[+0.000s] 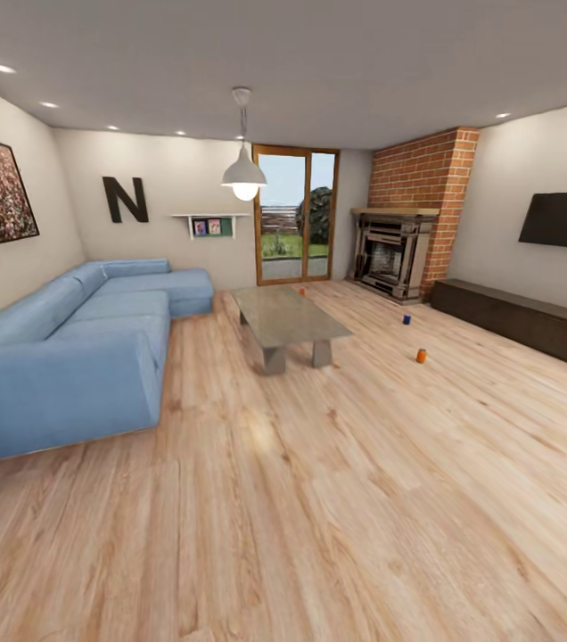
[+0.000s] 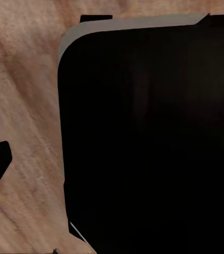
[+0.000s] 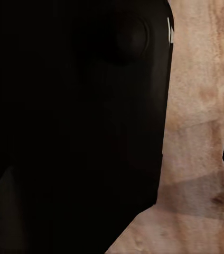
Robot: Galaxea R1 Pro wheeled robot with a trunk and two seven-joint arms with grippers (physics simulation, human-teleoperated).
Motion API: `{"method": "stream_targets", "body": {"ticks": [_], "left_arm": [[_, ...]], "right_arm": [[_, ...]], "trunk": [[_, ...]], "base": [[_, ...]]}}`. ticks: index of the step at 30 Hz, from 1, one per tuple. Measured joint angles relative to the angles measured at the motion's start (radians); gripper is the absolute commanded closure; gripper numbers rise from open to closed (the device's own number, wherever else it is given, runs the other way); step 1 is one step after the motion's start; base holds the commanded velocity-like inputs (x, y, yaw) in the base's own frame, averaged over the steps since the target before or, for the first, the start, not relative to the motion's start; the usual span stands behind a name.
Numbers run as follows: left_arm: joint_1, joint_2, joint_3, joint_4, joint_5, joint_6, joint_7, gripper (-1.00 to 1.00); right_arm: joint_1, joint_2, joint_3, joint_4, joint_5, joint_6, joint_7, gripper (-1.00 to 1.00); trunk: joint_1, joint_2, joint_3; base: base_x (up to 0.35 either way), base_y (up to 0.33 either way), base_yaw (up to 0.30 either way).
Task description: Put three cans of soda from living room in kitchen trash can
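Standing at the near end of the living room, the robot has a wide stretch of bare wood floor [image 1: 337,499] ahead, so the step in hand, as I judge it, is the drive toward the cans. Open room is best down the middle and right: the blue sofa [image 1: 69,348] fills the left side, the coffee table [image 1: 288,321] sits centre-left, and a long dark low cabinet [image 1: 524,321] runs along the right wall under the TV [image 1: 564,219]. A sound route keeps right of the table's near corner and well off the cabinet's front edge.

One orange can [image 1: 421,356] stands on the floor between table and cabinet, nearest of the three. The blue can [image 1: 406,318] stands farther on, near the brick fireplace [image 1: 408,241]. A second orange can [image 1: 302,291] seems to rest at the table's far end; it is too small to tell whether it touches the top. No bin is seen here.

Both wrist views look down on floor past dark bodywork, and I cannot tell whether either gripper is wide or narrow.
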Motion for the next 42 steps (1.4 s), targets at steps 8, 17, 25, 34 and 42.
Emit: {"method": "stream_targets", "body": {"ticks": [8,17,25,34,42], "left_arm": [[0.000,-0.002,0.000,-0.003,0.000,-0.001,0.000,-1.00],[-0.001,-0.003,0.000,-0.005,0.000,-0.001,0.000,-1.00],[-0.001,-0.003,0.001,-0.016,0.000,-0.002,0.000,-1.00],[-0.001,-0.003,0.001,-0.027,0.000,-0.001,0.000,-1.00],[-0.001,-0.007,0.000,-0.028,0.000,-0.001,0.000,-1.00]], "right_arm": [[0.000,0.000,0.001,-0.001,0.001,0.000,0.001,-1.00],[0.000,-0.001,0.000,0.000,0.000,0.001,0.038,-1.00],[0.000,-0.001,-0.001,0.000,0.000,0.002,0.080,-1.00],[0.000,-0.001,-0.001,0.000,0.000,0.003,0.085,-1.00],[0.000,-0.001,-0.001,0.000,0.000,0.003,0.085,-1.00]], "trunk": [[0.000,0.000,0.000],[0.000,0.000,0.000],[0.000,0.000,0.000],[0.000,0.000,0.000],[0.000,0.000,0.000]], "base": [[0.280,0.204,-0.072],[0.280,0.202,-0.255],[0.269,0.146,-0.283],[0.259,0.078,-0.285],[0.314,0.008,-0.286]]}}
